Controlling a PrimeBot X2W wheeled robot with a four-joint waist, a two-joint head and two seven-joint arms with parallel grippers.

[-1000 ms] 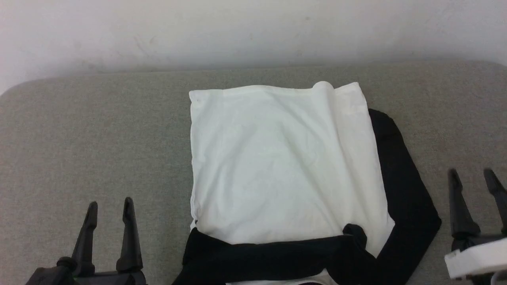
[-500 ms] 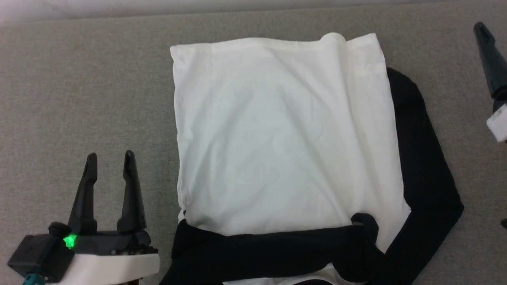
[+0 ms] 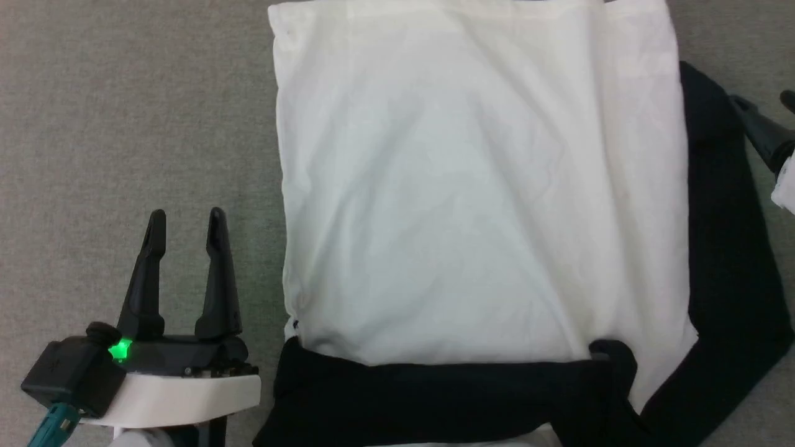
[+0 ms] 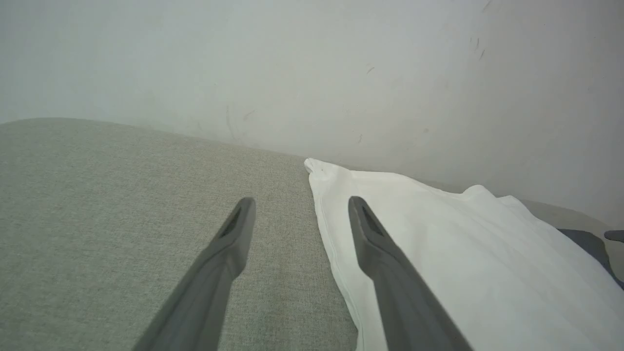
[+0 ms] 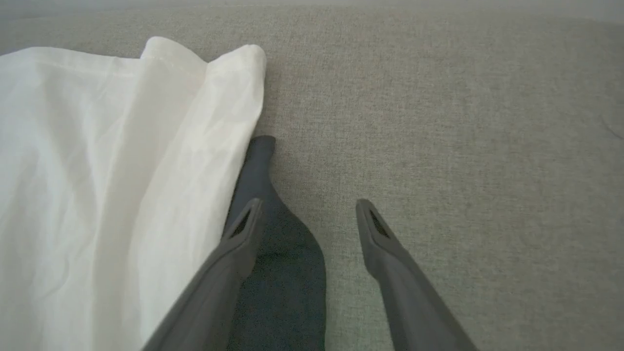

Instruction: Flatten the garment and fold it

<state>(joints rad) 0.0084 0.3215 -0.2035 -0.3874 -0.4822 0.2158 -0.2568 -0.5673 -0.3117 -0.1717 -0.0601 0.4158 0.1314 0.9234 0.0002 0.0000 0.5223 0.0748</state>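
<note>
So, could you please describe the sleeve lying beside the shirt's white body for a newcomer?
On the grey surface lies the garment, mostly a white rectangle. Along its right edge runs a black sleeve, bending at the near end. The other sleeve instead lies flat across the white body's near edge.

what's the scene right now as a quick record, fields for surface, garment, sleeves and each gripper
surface: grey fabric, with a pale wall behind
garment: white body spread fairly flat, light wrinkles, no print showing
near sleeve: black, folded across the near edge
side sleeve: black, lying out on the robot's right of the body
left gripper: open, empty, beside the garment's left edge
right gripper: open, empty, at the side sleeve's end; contact unclear
</note>
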